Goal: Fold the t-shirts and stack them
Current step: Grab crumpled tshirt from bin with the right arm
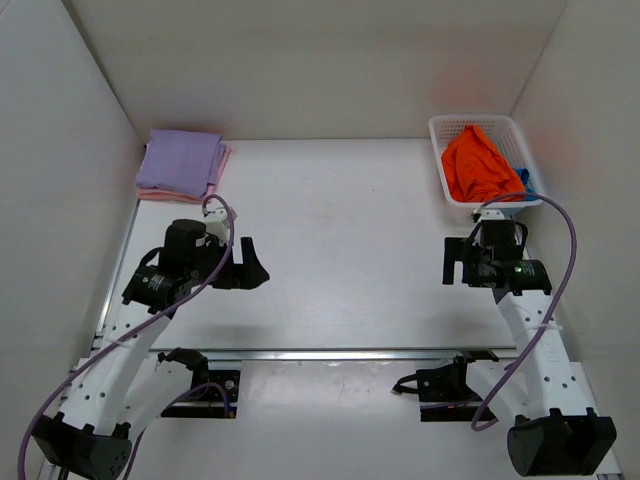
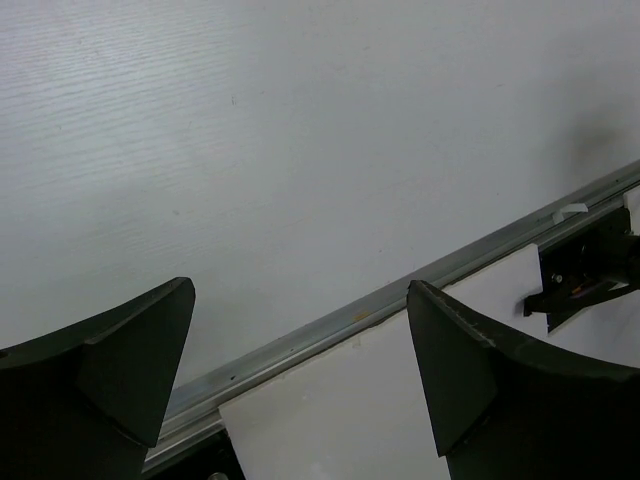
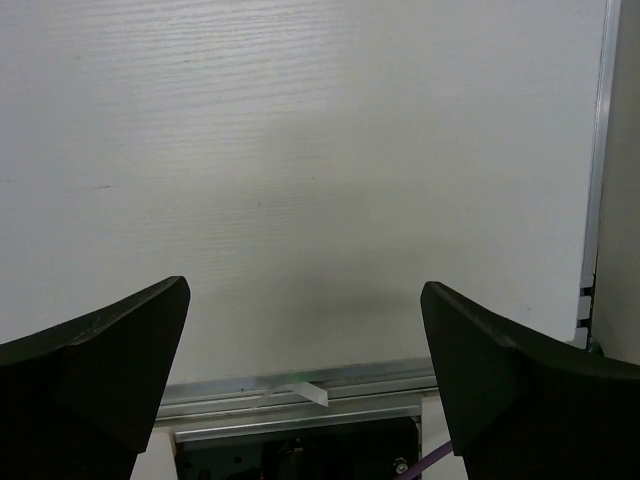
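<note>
A folded lavender t-shirt lies on a folded pink t-shirt at the table's back left corner. A crumpled bright orange t-shirt fills the white mesh basket at the back right, and a bit of the blue t-shirt shows under it. My left gripper is open and empty above the bare table, left of centre. My right gripper is open and empty, just in front of the basket. Both wrist views show bare table, rail and parts of the arm bases.
White walls close in the table on the left, back and right. A metal rail runs along the near edge, with the arm bases and purple cables in front of it.
</note>
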Robot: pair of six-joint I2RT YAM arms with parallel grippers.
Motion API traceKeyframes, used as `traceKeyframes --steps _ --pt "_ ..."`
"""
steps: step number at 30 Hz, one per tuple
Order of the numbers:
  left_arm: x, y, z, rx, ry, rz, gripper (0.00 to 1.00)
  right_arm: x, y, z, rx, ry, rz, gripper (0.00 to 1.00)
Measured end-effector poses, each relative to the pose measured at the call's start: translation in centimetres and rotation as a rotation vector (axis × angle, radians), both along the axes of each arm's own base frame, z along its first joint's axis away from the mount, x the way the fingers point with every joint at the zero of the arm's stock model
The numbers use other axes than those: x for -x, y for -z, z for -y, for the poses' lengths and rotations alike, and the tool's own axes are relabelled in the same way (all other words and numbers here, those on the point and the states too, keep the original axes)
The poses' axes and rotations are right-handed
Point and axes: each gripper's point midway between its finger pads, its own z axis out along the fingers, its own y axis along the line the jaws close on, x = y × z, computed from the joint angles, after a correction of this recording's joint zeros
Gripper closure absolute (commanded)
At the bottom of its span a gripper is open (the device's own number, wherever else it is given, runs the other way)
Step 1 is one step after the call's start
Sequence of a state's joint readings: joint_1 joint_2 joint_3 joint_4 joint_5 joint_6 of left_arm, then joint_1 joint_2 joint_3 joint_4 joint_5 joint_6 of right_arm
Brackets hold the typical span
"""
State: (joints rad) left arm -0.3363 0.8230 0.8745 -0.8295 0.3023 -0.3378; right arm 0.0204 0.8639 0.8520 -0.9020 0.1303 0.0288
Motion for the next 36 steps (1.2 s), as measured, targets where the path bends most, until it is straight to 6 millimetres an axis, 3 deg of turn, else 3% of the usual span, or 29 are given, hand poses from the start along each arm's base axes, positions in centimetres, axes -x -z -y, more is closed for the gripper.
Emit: traceKeyframes --steps 7,8,10,11,12,13,15,16,17,18,19,21,25,26,29,36 --pt "-0.1 -2.7 -0.1 0.045 0.008 0.134 0.01 0.0 -0.1 -0.3 0.016 -0.012 0.006 0.01" --pt "-0.2 -3.1 0.0 0.055 0.01 0.153 0.01 -0.1 -0.1 -0.3 0.019 -0.012 0.0 0.07" --pt "-0.6 -3.9 0.2 0.078 0.009 0.183 0.02 -0.4 0.0 -0.2 0.026 -0.012 -0.026 0.42" --pt "-0.9 -4.2 0.4 0.092 0.007 0.195 0.07 -0.9 -0.2 -0.1 0.026 -0.01 -0.034 0.72" --pt "-1.3 -4.5 0.5 0.107 0.003 0.205 0.5 -1.6 -0.6 0.2 0.02 0.0 -0.039 1.0" --pt "-1.6 -4.7 0.7 0.124 -0.005 0.211 0.75 -2.6 -1.3 0.5 0.014 0.015 -0.034 1.0" --pt "-2.2 -4.6 0.8 0.138 -0.012 0.219 0.77 -5.1 -3.3 1.5 -0.001 0.056 0.003 0.96" --pt "-2.6 -4.4 0.8 0.142 -0.017 0.218 0.61 -6.6 -4.6 1.9 -0.003 0.069 0.036 0.84" --pt "-2.9 -4.1 0.8 0.142 -0.024 0.211 0.44 -8.2 -6.0 2.5 0.0 0.08 0.072 0.57" --pt "-3.1 -3.6 0.7 0.138 -0.03 0.2 0.21 -9.7 -7.2 2.9 0.004 0.087 0.108 0.55" --pt "-3.4 -3.2 0.6 0.133 -0.036 0.187 0.18 -11.3 -8.3 3.2 0.015 0.077 0.144 0.53" --pt "-4.0 -2.0 0.5 0.126 -0.053 0.154 0.14 -14.0 -9.3 3.6 0.021 0.069 0.198 0.35" --pt "-4.5 -0.1 0.2 0.107 -0.074 0.104 0.18 -17.3 -7.9 4.2 0.007 0.059 0.217 0.37" --pt "-4.6 0.2 0.1 0.105 -0.078 0.1 0.18 -18.0 -7.4 4.7 0.002 0.071 0.218 0.28" --pt "-4.8 0.7 -0.2 0.101 -0.094 0.098 0.2 -20.5 -6.1 6.6 -0.003 0.109 0.206 0.16" --pt "-5.9 0.5 -0.2 0.12 -0.117 0.138 0.24 -27.9 -3.5 10.3 0.008 0.144 0.215 0.27"
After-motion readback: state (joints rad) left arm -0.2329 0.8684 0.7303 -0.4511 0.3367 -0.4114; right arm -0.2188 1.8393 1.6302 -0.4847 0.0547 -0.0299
